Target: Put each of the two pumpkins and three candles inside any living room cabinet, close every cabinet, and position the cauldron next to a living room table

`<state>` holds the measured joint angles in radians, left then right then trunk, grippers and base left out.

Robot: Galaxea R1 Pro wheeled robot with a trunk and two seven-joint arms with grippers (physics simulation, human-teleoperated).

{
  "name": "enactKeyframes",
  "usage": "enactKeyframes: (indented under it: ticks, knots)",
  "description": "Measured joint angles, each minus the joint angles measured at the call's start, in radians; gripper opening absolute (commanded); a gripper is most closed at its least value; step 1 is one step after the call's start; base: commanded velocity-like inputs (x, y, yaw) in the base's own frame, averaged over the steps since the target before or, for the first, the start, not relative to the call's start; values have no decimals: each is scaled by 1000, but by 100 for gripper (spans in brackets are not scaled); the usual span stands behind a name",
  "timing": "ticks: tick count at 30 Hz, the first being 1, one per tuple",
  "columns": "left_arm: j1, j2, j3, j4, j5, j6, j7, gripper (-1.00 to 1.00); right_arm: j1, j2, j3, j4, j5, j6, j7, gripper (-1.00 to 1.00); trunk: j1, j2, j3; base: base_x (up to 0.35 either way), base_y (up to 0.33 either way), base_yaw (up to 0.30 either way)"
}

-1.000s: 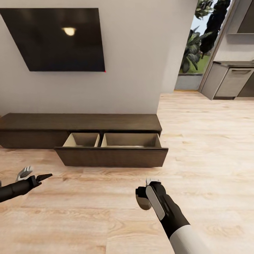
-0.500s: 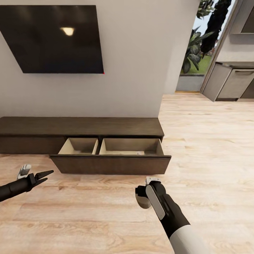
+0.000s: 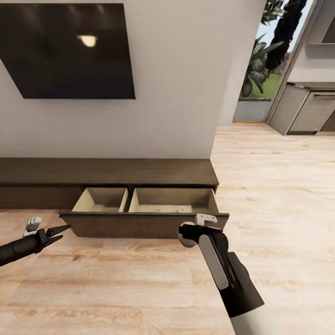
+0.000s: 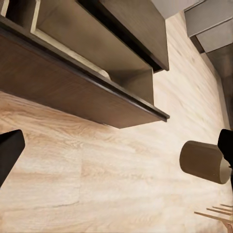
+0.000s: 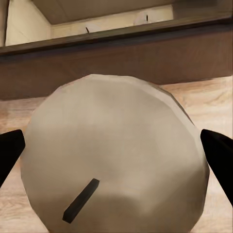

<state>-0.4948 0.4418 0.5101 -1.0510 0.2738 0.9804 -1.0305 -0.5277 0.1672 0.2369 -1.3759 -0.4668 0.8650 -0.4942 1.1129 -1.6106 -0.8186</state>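
Candle [image 5: 114,155] clamped between right fingers [image 5: 218,150], left fingers [image 3: 58,231] spread, empty

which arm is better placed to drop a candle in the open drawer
The right gripper: it holds a candle just short of the open drawer. The left gripper is open and empty, off to the side.

A home living room: a wall-mounted television [image 3: 70,49] hangs above a long low dark-brown cabinet [image 3: 107,172] on light wood flooring [image 3: 270,186], with grey kitchen cupboards [image 3: 302,109] far right.
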Motion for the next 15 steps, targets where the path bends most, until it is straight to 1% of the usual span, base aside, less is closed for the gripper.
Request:
enactKeyframes:
  ticks: [3, 12, 15]
  knots:
    - [0, 0, 0, 0, 0, 0, 0, 100, 7, 0, 0, -15, 1, 6, 0, -100, 0, 0, 0, 167, 0, 0]
    - [0, -1, -1, 0, 0, 0, 0, 100, 9, 0, 0, -12, 0, 1, 1, -100, 0, 0, 0, 157, -2, 0]
    - [0, -2, -2, -1, 1, 0, -1, 100, 9, -1, 0, -12, 0, 0, 0, -100, 0, 0, 0, 163, -103, 0]
